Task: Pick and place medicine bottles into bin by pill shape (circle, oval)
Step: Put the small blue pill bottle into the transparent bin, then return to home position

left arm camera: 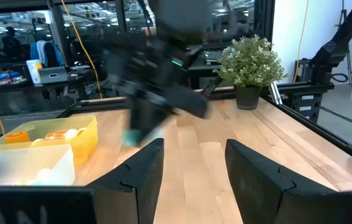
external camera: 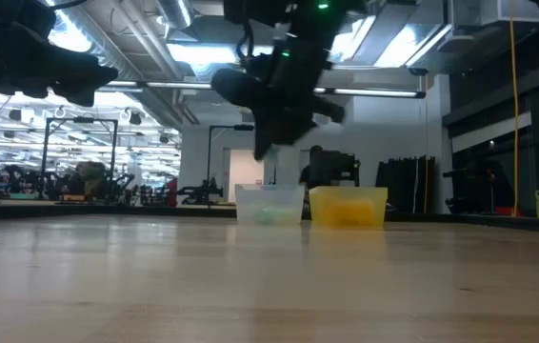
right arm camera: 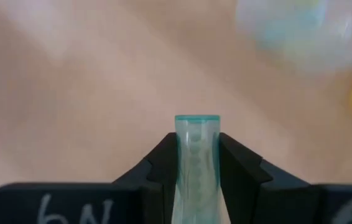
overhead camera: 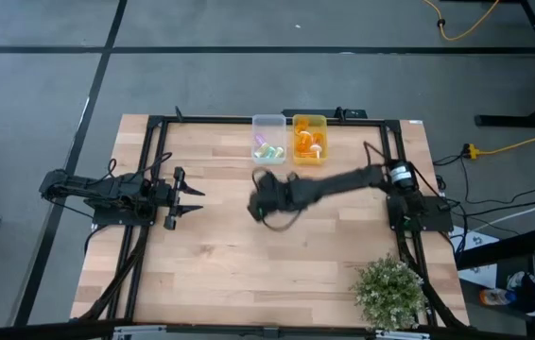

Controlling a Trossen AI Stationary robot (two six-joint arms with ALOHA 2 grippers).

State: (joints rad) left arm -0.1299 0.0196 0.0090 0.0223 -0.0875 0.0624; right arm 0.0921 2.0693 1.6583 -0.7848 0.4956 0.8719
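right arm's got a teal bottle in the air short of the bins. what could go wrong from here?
The right gripper pinches the teal bottle only by its sides, so it might slip during the carry. The clear bin and yellow bin stand side by side, so a slightly off release could land in the wrong one or clip a rim.

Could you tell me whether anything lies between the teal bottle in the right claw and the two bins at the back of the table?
Nothing visible does. The right claw holds the teal bottle above bare wood, and the table between it and the clear bin and the orange bin is open. The left claw waits off to the side.
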